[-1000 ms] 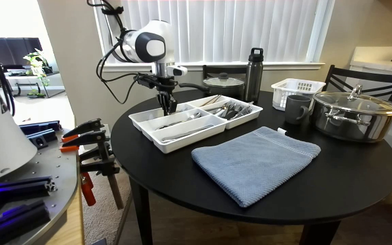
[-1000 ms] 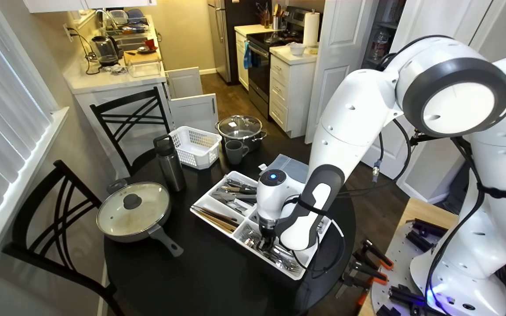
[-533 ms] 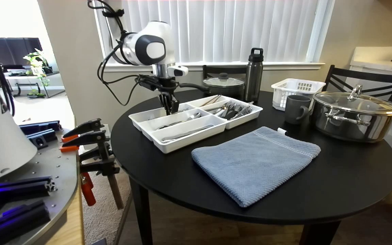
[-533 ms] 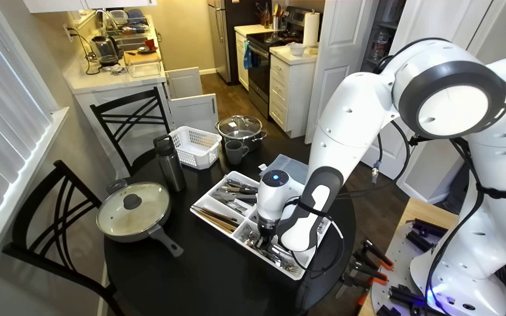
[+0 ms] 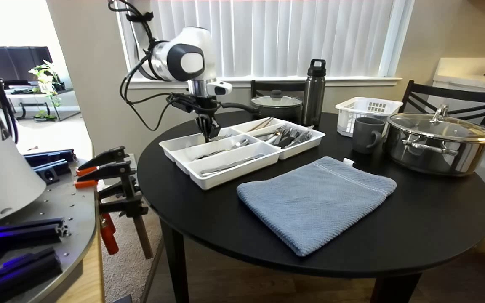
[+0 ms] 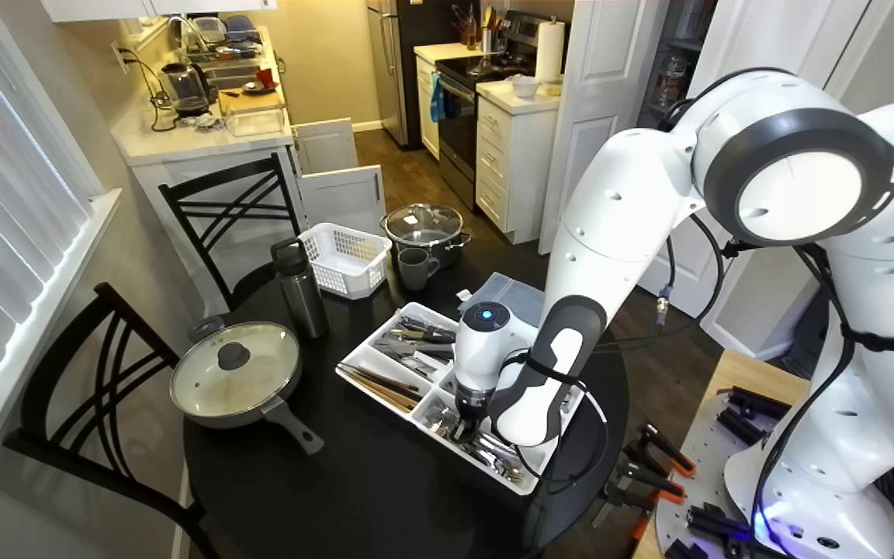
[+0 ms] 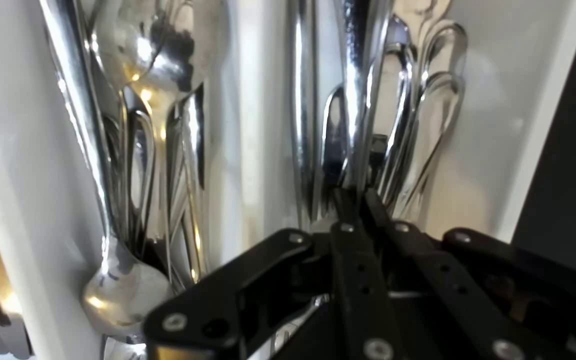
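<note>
My gripper reaches down into a compartment of the white cutlery tray. In the wrist view its fingers stand close together, shut on the bright handle of a silver utensil; its lower end is hidden by the fingers. Several other handles lie against it on the right. Across the white divider, spoons and other silver cutlery fill the neighbouring compartment. Both exterior views show the gripper over the tray's compartment on the window side, its fingertips partly hidden there.
Chopsticks and more cutlery occupy other compartments. Around the tray stand a lidded pan, a tall bottle, a white basket, a grey mug and a steel pot. A blue towel lies in front.
The gripper has stayed at about the same height within the tray over the last second. Its fingers look closer together than half a second ago. The tray and surrounding objects have not moved.
</note>
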Motion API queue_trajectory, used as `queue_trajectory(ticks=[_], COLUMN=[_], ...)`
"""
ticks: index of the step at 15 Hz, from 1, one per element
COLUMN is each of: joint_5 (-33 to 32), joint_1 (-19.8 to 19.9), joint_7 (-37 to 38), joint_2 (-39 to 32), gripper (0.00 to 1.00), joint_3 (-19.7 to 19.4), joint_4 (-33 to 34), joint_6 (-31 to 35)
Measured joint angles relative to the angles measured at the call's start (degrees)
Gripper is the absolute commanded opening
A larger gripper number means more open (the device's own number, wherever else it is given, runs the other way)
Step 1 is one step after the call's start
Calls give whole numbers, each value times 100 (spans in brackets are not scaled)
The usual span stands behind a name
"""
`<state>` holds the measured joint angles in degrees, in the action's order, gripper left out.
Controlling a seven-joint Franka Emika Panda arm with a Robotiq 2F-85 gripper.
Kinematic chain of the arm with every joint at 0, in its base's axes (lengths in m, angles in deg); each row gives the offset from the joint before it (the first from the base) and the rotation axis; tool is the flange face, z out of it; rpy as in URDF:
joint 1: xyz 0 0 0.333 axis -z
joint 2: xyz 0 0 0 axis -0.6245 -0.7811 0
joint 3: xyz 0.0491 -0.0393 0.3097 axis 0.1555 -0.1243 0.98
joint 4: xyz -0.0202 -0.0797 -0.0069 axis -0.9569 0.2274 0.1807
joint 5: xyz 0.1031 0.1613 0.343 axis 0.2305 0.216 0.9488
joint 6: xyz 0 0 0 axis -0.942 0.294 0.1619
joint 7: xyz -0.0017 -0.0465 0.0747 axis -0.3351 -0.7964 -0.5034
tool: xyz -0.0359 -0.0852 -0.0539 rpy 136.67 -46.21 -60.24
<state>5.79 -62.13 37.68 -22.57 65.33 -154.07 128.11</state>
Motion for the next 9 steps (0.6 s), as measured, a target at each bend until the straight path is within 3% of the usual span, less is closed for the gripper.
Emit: queue_trajectory(ticks=[5,9], joint_5=[1,3], joint_1=[5,24], joint_7=[0,0], joint_2=[73,612], gripper=[2,2], joint_3=[15,75], joint_4=[-12,-118], joint_6=[-1,-90])
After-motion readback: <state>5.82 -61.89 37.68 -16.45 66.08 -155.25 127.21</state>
